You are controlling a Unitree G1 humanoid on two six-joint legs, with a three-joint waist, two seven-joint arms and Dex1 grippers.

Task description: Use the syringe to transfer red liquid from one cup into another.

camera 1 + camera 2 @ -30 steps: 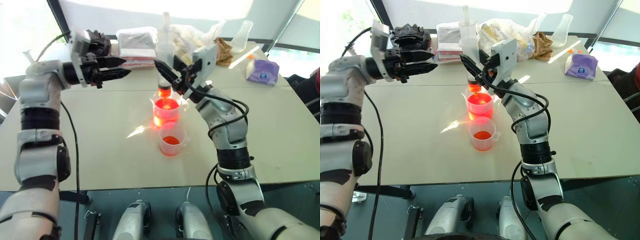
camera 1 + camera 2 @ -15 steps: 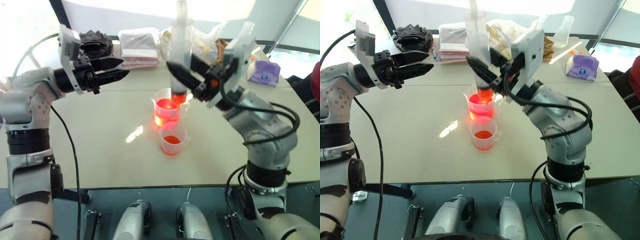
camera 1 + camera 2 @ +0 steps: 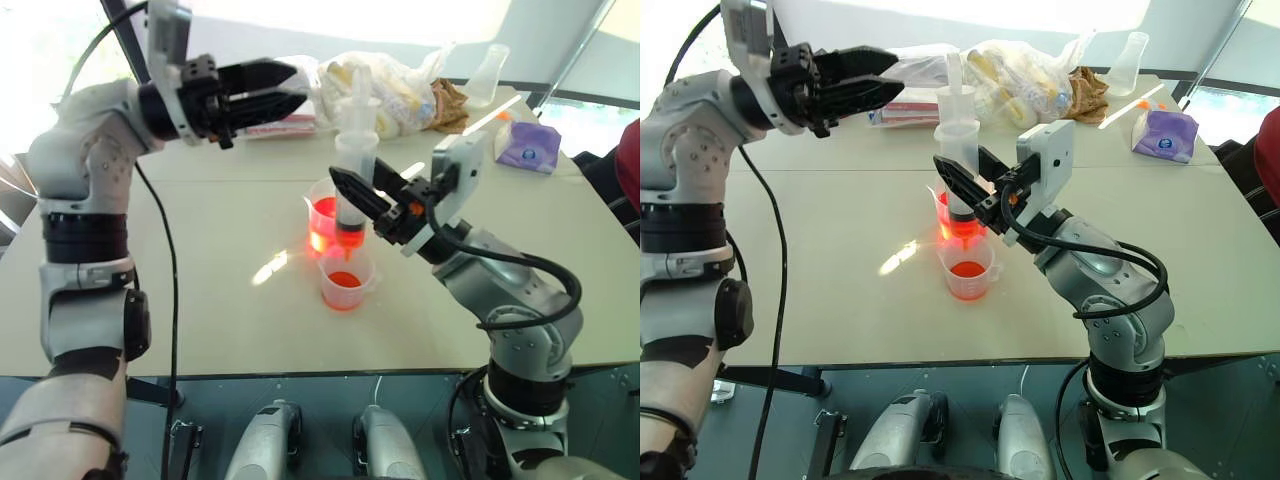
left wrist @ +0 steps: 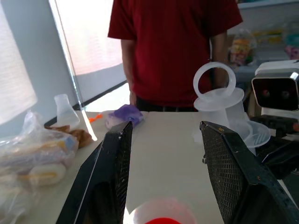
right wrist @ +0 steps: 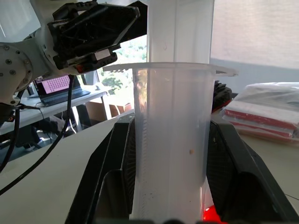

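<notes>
Here 2 clear plastic cups stand on the pale beige table (image 3: 200, 290): the taller, wider clear measuring beaker (image 3: 327, 214) and, just in front of it, the shorter, smaller clear cup with a small spout (image 3: 343, 279). Both hold bright translucent red-orange liquid (image 3: 342, 280), deeper in the beaker, a shallow layer in the small cup.

There is 1 large clear plastic syringe with an orange tip (image 3: 355, 170). It stands upright, its barrel clamped between the 2 black fingers of the right tool (image 3: 372, 203), with the tip hanging over the rim of the small cup and just in front of the beaker. Red shows at the bottom of the barrel near the tip. In the right wrist view the barrel (image 5: 170, 140) rises between the 2 finger pads, which press on either side of it.

The left tool (image 3: 262, 90) hangs above the table to the left of the syringe top, fingers spread apart and gripping nothing; it points toward the plunger's ring end (image 4: 214, 83).

Along the far edge lie 1 stack of flat packets in clear wrap (image 5: 264, 112), 1 crumpled clear plastic bag of yellowish items (image 3: 385, 85), 1 clear conical flask (image 3: 487, 75) and 1 purple pouch (image 3: 524, 140). A person in a red shirt (image 4: 175, 51) stands beyond the table's end.
</notes>
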